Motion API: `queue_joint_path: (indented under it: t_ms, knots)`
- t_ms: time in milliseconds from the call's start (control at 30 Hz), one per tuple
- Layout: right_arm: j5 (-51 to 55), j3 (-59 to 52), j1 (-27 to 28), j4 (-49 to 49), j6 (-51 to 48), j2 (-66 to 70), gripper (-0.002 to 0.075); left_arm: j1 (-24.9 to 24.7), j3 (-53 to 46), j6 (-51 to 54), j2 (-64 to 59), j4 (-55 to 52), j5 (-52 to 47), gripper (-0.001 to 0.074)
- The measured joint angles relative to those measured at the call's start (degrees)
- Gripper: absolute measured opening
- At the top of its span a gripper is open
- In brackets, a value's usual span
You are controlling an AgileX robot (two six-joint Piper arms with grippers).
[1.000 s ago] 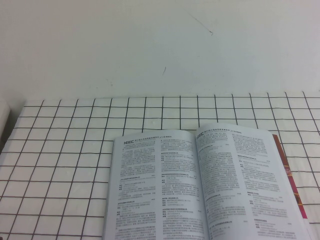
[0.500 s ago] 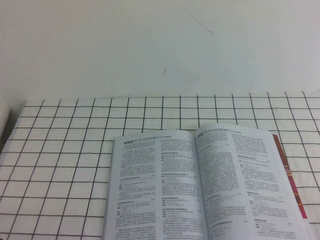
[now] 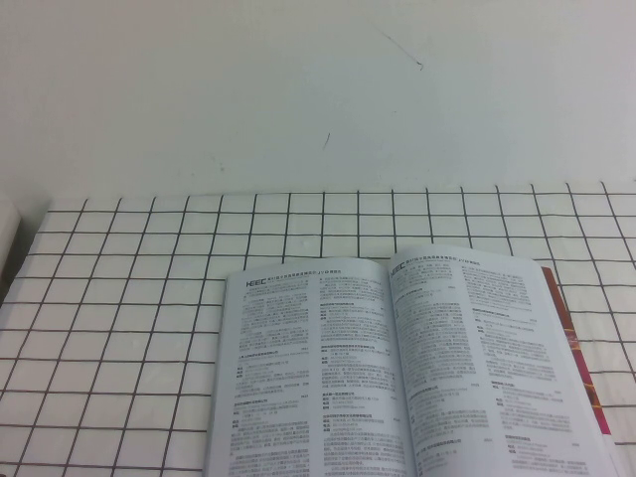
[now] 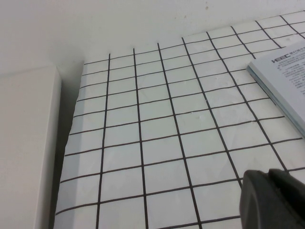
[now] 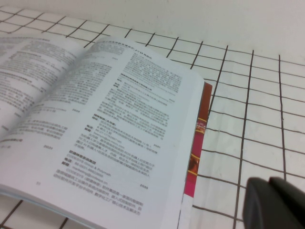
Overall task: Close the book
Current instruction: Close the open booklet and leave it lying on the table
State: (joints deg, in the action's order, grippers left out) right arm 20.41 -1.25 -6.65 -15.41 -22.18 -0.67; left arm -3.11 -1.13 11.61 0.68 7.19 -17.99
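Observation:
An open book (image 3: pixel 397 368) lies flat on the gridded tablecloth (image 3: pixel 129 298), pages up, at the front right of centre, running off the front edge of the high view. A red cover edge (image 3: pixel 576 348) shows under its right-hand pages. Neither arm appears in the high view. In the left wrist view my left gripper (image 4: pixel 269 172) hovers over bare cloth, fingers together, with a corner of the book (image 4: pixel 286 76) off to one side. In the right wrist view my right gripper (image 5: pixel 269 180) is shut, just beside the book (image 5: pixel 105 119) and its red cover edge (image 5: pixel 198 143).
A white wall (image 3: pixel 298 89) rises behind the table. A pale box-like object (image 4: pixel 26 143) stands beyond the cloth's left edge, barely visible in the high view (image 3: pixel 5 224). Bare cloth lies left of and behind the book.

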Motion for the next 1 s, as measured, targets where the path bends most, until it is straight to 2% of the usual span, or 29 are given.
queue_joint_path:
  t_ms: [533,1000]
  knots:
    - [-2.5,-0.3,0.0,-0.1,0.0,0.0,-0.0003,0.0,-0.1,0.1,0.0,0.0,1.7,-0.0004]
    - [-0.2,-0.1,0.0,-0.1,0.0,0.0,-0.0003,0.0,-0.1,1.7,0.0,-0.5,0.2,-0.0004]
